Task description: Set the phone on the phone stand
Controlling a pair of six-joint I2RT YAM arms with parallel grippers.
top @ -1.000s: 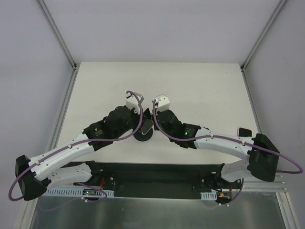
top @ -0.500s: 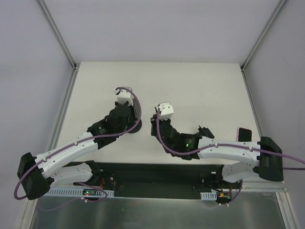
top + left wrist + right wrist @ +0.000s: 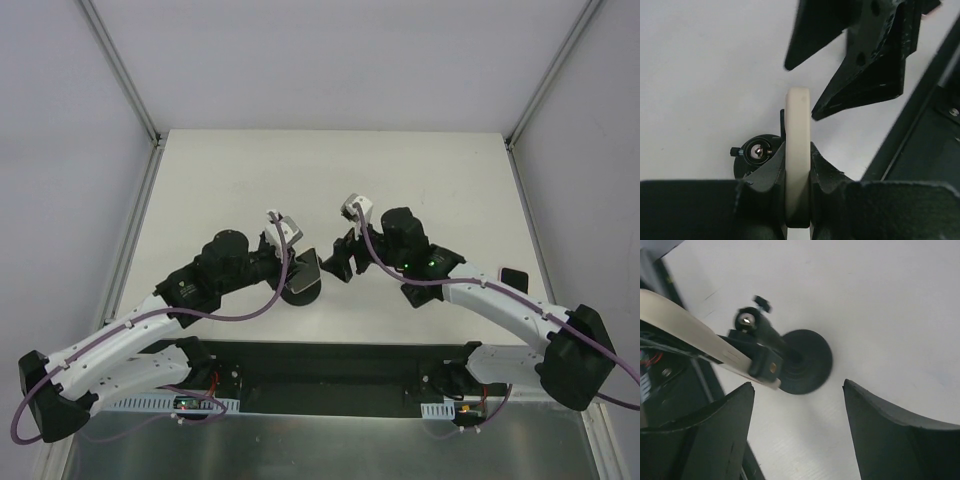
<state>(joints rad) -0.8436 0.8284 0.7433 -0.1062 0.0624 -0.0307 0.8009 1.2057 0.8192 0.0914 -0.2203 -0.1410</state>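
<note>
The phone (image 3: 798, 125) is a cream slab seen edge-on, with my left gripper (image 3: 798, 150) shut on its sides. In the top view the phone (image 3: 308, 268) hangs tilted right over the phone stand (image 3: 300, 292), a black round base with a short arm. The right wrist view shows the phone (image 3: 685, 327) lying against the stand's black bracket (image 3: 762, 359), above the round base (image 3: 807, 362). My right gripper (image 3: 797, 387) is open, fingers wide apart, with nothing between them. It hovers just right of the stand (image 3: 756, 151), close to the left gripper (image 3: 295, 262).
A small black object (image 3: 514, 277) lies near the table's right edge. The black mounting panel (image 3: 320, 365) runs along the near edge. Grey enclosure walls and metal rails (image 3: 140, 215) bound the white table.
My right gripper has opened and swung in toward the stand. The left arm swung away to the left, then came back right with the phone over the stand.
</note>
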